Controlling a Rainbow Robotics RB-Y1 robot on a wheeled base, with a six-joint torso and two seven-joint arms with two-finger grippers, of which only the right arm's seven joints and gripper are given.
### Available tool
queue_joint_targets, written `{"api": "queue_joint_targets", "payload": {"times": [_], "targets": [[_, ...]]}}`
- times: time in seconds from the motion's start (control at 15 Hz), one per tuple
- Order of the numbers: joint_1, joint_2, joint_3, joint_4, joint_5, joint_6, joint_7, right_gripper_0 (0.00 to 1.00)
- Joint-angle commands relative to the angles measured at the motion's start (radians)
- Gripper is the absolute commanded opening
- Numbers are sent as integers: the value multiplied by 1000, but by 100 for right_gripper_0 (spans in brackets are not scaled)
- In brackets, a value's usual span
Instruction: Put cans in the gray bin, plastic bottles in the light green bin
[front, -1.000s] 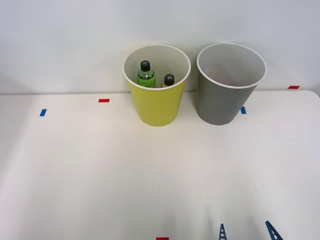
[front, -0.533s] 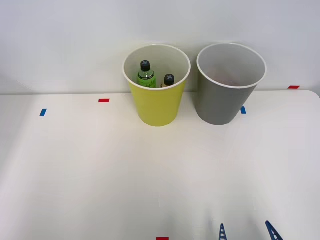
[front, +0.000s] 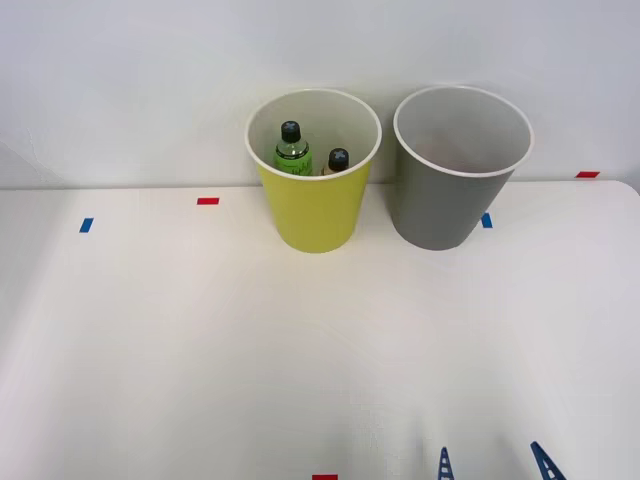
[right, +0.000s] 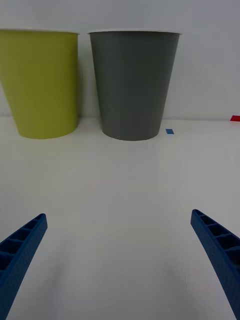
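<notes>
The light green bin (front: 313, 215) stands at the back of the table with two plastic bottles inside it: a bright green one (front: 291, 152) and an amber one (front: 337, 162), both with black caps. To its right stands the gray bin (front: 445, 205); I cannot make out any cans in it. My right gripper (front: 494, 463) is open at the table's front edge, well short of both bins, with nothing between its blue fingertips (front: 444, 465). In the right wrist view the gripper (right: 119, 260) faces the light green bin (right: 42, 85) and gray bin (right: 134, 85) across bare table.
Small red (front: 208, 201) and blue (front: 86, 225) tape marks dot the white table (front: 200, 350). A wall rises right behind the bins. The table's right edge curves away near a red mark (front: 587, 174).
</notes>
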Motion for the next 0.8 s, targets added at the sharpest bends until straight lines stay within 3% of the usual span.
{"api": "queue_joint_targets", "payload": {"times": [0.07,0.8], "targets": [[0,0,0,0,0,0,0,100],[0,0,0,0,0,0,0,100]]}}
